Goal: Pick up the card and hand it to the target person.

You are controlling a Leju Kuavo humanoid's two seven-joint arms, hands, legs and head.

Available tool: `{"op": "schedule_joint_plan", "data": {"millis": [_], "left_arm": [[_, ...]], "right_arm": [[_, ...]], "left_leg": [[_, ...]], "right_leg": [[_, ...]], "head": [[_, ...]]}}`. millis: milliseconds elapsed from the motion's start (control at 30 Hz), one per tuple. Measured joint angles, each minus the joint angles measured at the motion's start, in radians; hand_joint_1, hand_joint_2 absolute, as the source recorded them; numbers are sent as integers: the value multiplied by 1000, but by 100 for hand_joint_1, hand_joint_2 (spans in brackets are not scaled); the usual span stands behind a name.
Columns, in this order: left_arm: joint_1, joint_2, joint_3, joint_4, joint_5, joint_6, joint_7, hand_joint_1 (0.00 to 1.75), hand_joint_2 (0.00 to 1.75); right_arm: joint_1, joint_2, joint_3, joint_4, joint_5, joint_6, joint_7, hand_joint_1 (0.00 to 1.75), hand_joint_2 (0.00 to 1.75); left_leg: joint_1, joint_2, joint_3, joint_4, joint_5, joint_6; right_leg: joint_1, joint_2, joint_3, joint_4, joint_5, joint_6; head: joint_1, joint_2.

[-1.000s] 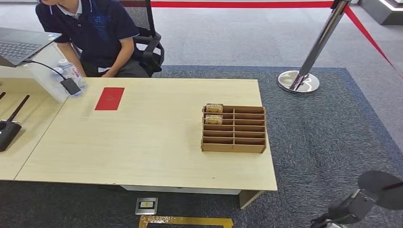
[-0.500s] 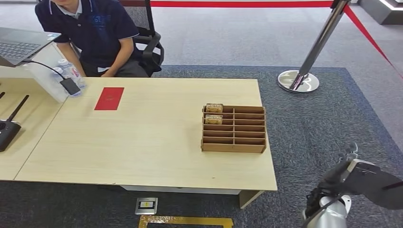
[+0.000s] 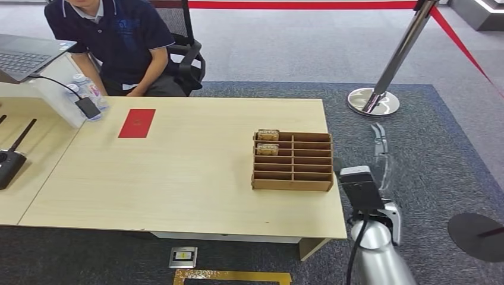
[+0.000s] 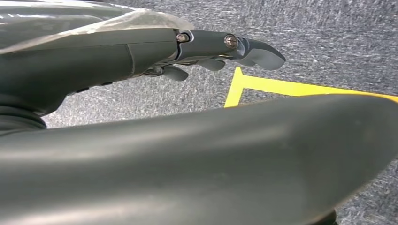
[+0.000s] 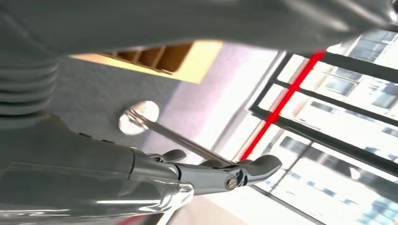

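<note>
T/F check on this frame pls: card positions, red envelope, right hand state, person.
1. Two cards sit in the far-left slots of the wooden organizer. True.
2. The right hand holds a card. False: it holds nothing and is beside the organizer, off the table edge.
3. The red envelope lies on the table near the seated person. True.
4. The organizer stands on the carpet. False: it is on the table.

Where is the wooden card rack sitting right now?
In the head view, the wooden card rack sits on the right part of the table, near its right edge, with the right hand raised just beside it.
</note>
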Motion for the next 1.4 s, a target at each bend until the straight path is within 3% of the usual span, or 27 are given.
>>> {"op": "schedule_joint_plan", "data": {"millis": [233, 533, 867, 1400], "left_arm": [[-1, 1, -7, 0, -20, 0, 21, 0, 0], [-2, 1, -32, 0, -48, 0, 36, 0, 0], [-3, 1, -58, 0, -70, -8, 49, 0, 0], [-3, 2, -85, 0, -106, -15, 63, 0, 0]], "right_arm": [[-105, -25, 167, 102, 390, -164, 141, 0, 175], [-258, -26, 285, 327, 604, -215, 305, 0, 175], [-382, 1, 331, 512, 700, -167, 413, 0, 175], [-410, 6, 334, 645, 864, -163, 508, 0, 175]], "left_leg": [[0, 0, 0, 0, 0, 0], [0, 0, 0, 0, 0, 0], [0, 0, 0, 0, 0, 0], [0, 0, 0, 0, 0, 0]], "right_leg": [[0, 0, 0, 0, 0, 0], [0, 0, 0, 0, 0, 0], [0, 0, 0, 0, 0, 0], [0, 0, 0, 0, 0, 0]], "head": [[0, 0], [0, 0], [0, 0], [0, 0]]}}
